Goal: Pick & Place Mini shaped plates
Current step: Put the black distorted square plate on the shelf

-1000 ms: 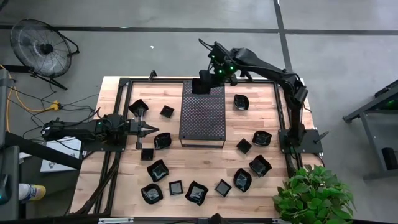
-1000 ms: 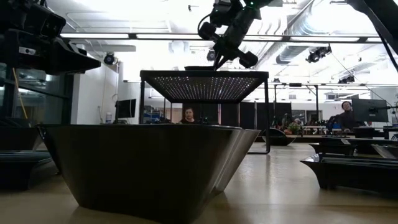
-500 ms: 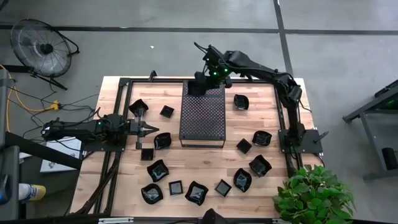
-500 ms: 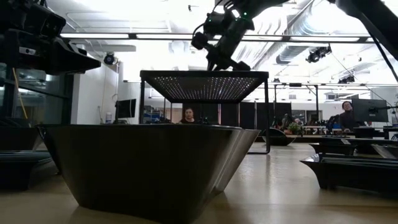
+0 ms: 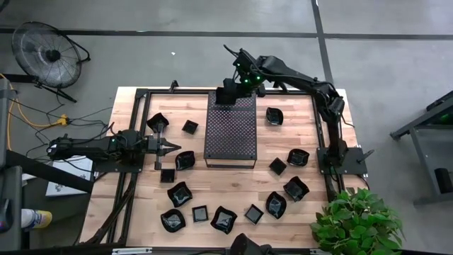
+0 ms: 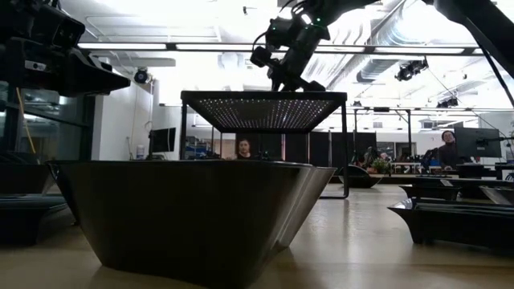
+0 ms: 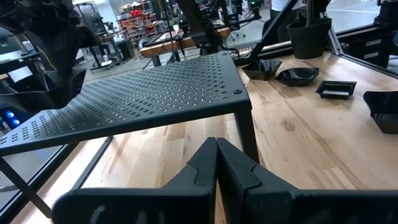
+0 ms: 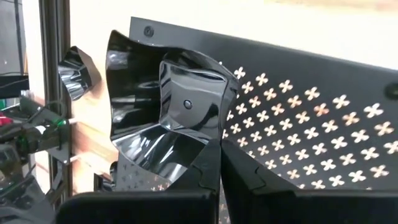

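My right gripper (image 5: 229, 92) hangs over the far-left corner of the perforated black tray (image 5: 231, 131), shut on a glossy black wavy-edged mini plate (image 8: 168, 106). In the low view it stands just above the tray's top (image 6: 265, 98). Several more mini plates lie on the table around the tray, such as one at the left (image 5: 156, 122) and one at the right (image 5: 298, 157). My left gripper (image 5: 175, 146) waits shut and level at the table's left, pointing toward the tray (image 7: 155, 93). My right gripper pinches the plate's rim (image 8: 202, 146) between its two fingers, on the side nearest the wrist. The fingers slant down from the table's far right. The plate stands tilted, its hollow facing the wrist, over the tray's corner; whether it touches the tray I cannot tell.
The tray stands raised on thin legs at mid-table. A black frame (image 5: 141, 106) runs round the table's left side. A potted plant (image 5: 354, 223) stands at the near right corner. One plate (image 6: 193, 209) sits close before the low camera and hides the table behind it.
My right gripper has sunk a little toward the tray's far-left corner and shifted slightly toward the table's left, still shut on the plate.
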`<state>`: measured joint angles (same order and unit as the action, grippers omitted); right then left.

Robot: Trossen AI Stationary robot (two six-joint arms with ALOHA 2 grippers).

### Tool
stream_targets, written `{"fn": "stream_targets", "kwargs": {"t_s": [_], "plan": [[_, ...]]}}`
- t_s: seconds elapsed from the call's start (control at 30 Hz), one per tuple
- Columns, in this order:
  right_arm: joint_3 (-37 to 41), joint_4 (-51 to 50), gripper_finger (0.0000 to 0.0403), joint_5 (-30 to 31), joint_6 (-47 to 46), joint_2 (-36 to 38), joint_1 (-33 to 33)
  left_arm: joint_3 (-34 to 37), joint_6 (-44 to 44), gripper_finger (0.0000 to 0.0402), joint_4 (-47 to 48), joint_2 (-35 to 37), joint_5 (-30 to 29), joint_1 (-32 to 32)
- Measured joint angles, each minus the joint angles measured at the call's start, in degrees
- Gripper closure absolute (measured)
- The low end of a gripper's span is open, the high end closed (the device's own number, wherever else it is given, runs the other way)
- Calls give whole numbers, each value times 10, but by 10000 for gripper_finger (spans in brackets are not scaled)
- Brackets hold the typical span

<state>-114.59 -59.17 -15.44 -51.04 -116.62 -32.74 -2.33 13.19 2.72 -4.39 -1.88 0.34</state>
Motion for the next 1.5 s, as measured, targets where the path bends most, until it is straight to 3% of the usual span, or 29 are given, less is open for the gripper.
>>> {"fn": "stream_targets", "kwargs": {"t_s": [1.5], "plan": [[0, -1, 396, 9, 21, -8, 6, 0, 0, 400, 0, 0, -1, 0]]}}
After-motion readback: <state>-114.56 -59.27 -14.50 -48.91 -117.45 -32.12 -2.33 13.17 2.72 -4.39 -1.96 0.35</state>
